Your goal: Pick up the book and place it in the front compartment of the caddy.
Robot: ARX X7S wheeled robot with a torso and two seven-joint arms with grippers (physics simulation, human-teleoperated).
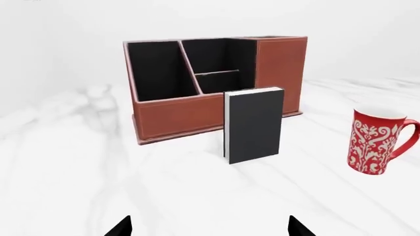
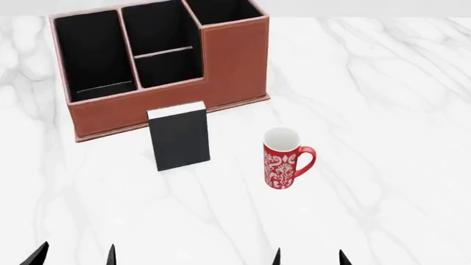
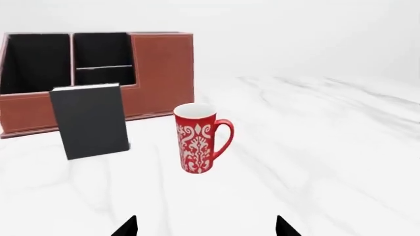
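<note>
Across the whole frame of the head view runs the white marble table point(image 2: 383, 99), and on it, at upper left, sits the caddy point(image 2: 235, 61), reddish-brown outside and black inside, its taller end toward the centre. All its cells look empty to me: two long ones, and two small squarish ones parted by a thin divider; the front compartment point(image 2: 167, 69) is the nearer of that pair, just behind the low front wall. Below the caddy, left of centre, the book point(image 2: 180, 138) stands upright on its edge, black cover facing me, white pages showing along the top, just in front of the caddy wall though I cannot tell whether it touches. I judge it light, stiff and thin, easy to tip over, with a smooth cover that could slip; pinching it across its thickness near the top edge seems the safest hold. Right of it, well apart, stands the red mug point(image 2: 283, 159), nothing visible inside. At the bottom edge, my left gripper point(image 2: 74, 255) and right gripper point(image 2: 309, 256) show only their black fingertips, spread apart and holding nothing.
</note>
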